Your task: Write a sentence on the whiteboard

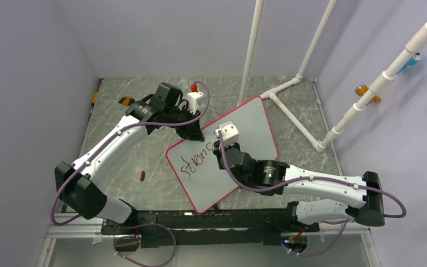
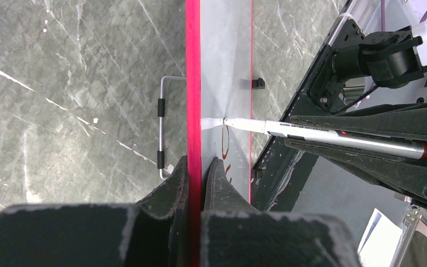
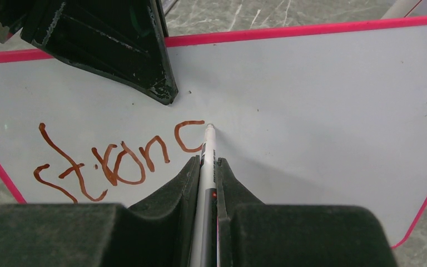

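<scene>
The whiteboard [image 1: 250, 125], glossy white with a pink-red rim, lies tilted across the middle of the table. My left gripper [image 2: 201, 164] is shut on its rim [image 2: 193, 83] at the far edge. Dark-red handwriting [image 3: 117, 161], the sentence as it stands, reads roughly "stronc" in one line. My right gripper [image 3: 207, 162] is shut on a white-and-grey marker [image 3: 207, 147]. The marker's tip touches the board at the upper end of the last curved letter. From above, the right gripper [image 1: 222, 147] hovers just right of the writing [image 1: 197, 161].
A white pipe frame [image 1: 289, 105] rises behind and to the right of the board. A small brown object [image 1: 143, 176] lies on the marble table left of the board. A wire stand [image 2: 163, 128] sticks out under the board's edge, and a black clip [image 2: 254, 83] sits on the opposite rim.
</scene>
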### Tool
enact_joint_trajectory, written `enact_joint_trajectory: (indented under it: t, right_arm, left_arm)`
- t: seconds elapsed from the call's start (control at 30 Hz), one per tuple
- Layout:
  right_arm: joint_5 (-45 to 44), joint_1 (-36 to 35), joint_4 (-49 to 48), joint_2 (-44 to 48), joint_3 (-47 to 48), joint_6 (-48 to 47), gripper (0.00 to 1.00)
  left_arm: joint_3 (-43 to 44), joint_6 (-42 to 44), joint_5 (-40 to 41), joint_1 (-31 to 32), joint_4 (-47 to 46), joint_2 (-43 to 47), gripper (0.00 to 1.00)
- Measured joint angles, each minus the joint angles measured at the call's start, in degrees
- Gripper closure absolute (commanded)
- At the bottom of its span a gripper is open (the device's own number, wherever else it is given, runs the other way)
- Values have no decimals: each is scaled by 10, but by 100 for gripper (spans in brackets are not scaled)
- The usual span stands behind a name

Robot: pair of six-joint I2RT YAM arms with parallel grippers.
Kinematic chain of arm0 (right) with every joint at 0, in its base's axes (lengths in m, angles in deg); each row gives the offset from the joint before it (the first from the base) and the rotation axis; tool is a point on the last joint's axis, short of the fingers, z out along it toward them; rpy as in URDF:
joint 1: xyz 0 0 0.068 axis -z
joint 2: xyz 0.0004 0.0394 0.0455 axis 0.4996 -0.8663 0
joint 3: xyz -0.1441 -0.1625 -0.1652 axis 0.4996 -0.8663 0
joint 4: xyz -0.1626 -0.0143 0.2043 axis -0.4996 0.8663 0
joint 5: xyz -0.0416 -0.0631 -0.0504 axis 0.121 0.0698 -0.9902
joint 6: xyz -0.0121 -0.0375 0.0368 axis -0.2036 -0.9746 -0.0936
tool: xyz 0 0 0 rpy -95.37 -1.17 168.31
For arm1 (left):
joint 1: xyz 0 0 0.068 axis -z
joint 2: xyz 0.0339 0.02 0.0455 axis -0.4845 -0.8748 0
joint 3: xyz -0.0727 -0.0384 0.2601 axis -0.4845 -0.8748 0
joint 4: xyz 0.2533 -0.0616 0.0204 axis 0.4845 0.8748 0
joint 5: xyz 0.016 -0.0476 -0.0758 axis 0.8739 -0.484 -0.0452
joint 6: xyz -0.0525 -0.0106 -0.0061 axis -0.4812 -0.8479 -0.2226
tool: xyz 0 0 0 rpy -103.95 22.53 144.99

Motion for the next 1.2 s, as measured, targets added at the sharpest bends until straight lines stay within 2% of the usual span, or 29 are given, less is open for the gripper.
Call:
enact_joint_trajectory:
  t: [0.47,1.2]
  right_arm:
    - [5,2,-9,-1,0,-9,100]
    - [47,-6,13,39,-70,61,100]
  left_arm:
    - [-1,0,-2,-2,0,0,100]
    - [-7,0,-4,-7,-2,0,100]
